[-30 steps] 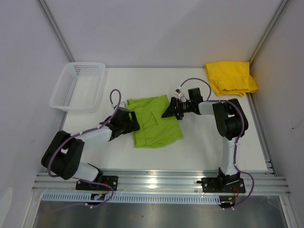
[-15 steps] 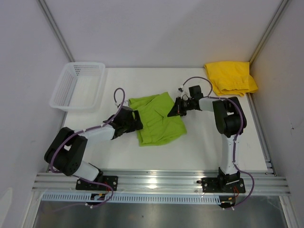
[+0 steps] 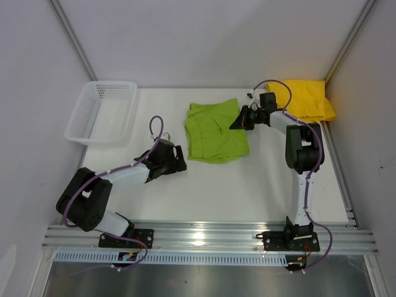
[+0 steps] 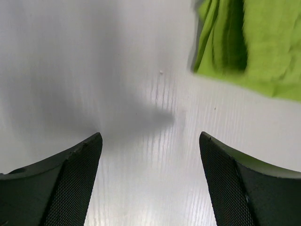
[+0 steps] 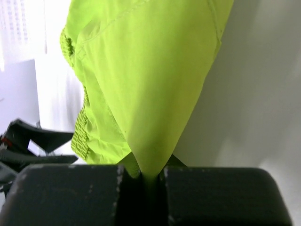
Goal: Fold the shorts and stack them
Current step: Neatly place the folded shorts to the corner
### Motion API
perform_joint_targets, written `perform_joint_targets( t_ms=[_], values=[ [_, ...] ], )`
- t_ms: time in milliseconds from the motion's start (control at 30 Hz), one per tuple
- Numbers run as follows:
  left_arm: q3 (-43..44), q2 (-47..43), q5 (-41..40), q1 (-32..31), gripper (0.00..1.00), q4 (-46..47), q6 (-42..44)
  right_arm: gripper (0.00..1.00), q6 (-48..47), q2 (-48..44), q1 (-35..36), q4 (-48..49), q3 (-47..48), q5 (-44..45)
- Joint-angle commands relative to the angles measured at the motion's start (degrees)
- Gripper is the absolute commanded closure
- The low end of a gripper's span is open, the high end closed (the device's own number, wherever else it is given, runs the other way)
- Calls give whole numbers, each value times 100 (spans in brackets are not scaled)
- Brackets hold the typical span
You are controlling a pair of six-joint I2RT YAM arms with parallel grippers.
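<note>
Nearest, the left gripper (image 3: 178,159) hangs released over the bench (image 3: 204,192). Mid-bench, the lime green shorts (image 3: 216,131) look light and limp, with one corner pinched in the clenched right gripper (image 3: 237,122). Corners probably give the best hold; the yellow shorts (image 3: 302,99) lie in the far right corner.

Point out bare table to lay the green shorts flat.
Widest: near centre, bordered by the green shorts, left claw and right arm. Smaller: between basket and green shorts. Crowded: far right corner, yellow shorts and right claw.
</note>
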Motion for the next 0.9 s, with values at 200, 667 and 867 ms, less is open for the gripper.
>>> perform_joint_targets(
  t_ms=[200, 667, 867],
  values=[
    [-293, -967, -16, -283, 14, -587, 33, 100, -13, 904, -449, -445, 1825, 246],
    [-311, -1477, -156, -300, 14, -1027, 148, 100, 41, 1590, -1099, -910, 3986, 895],
    [-320, -1433, -112, -318, 14, -957, 121, 100, 179, 1714, -1477, -903, 4375, 852]
  ],
)
